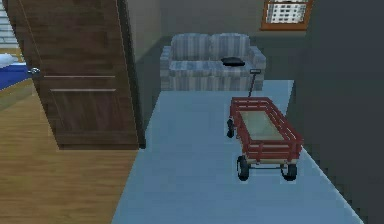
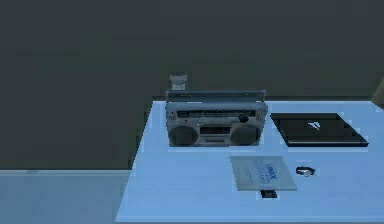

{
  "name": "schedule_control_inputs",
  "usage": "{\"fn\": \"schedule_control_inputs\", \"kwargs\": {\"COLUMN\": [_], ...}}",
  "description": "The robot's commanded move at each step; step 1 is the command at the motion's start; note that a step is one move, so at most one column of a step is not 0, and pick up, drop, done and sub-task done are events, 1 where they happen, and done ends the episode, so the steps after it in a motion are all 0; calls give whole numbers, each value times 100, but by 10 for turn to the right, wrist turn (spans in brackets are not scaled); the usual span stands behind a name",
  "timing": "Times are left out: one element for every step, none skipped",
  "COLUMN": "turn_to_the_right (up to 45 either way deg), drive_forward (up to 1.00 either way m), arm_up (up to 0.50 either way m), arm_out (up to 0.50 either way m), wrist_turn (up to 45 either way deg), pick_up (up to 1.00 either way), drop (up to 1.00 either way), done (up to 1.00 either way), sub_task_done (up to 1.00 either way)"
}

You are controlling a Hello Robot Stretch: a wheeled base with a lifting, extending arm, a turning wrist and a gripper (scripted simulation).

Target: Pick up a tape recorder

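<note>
A silver tape recorder (image 2: pixel 216 122) with two round speakers and a carry handle stands upright on a pale blue-white table (image 2: pixel 180 185) in the arm side view, near the table's far left corner. A small pale upright object (image 2: pixel 179 81) stands just behind it against the dark wall.
On the same table lie a flat black laptop-like slab (image 2: pixel 320 130), a pale booklet (image 2: pixel 258 172) and a small disc (image 2: pixel 305 170). The forward view has a red wagon (image 1: pixel 262 135) on blue carpet, a striped sofa (image 1: pixel 212 62) at the back and a dark wooden door (image 1: pixel 80 70) at the left.
</note>
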Motion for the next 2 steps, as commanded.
{"fn": "schedule_control_inputs", "kwargs": {"turn_to_the_right": [0, 0], "drive_forward": [0, 0], "arm_up": [50, 38], "arm_out": [0, 0], "wrist_turn": [0, 0], "pick_up": [0, 0], "drop": [0, 0], "done": [0, 0], "sub_task_done": [0, 0]}}
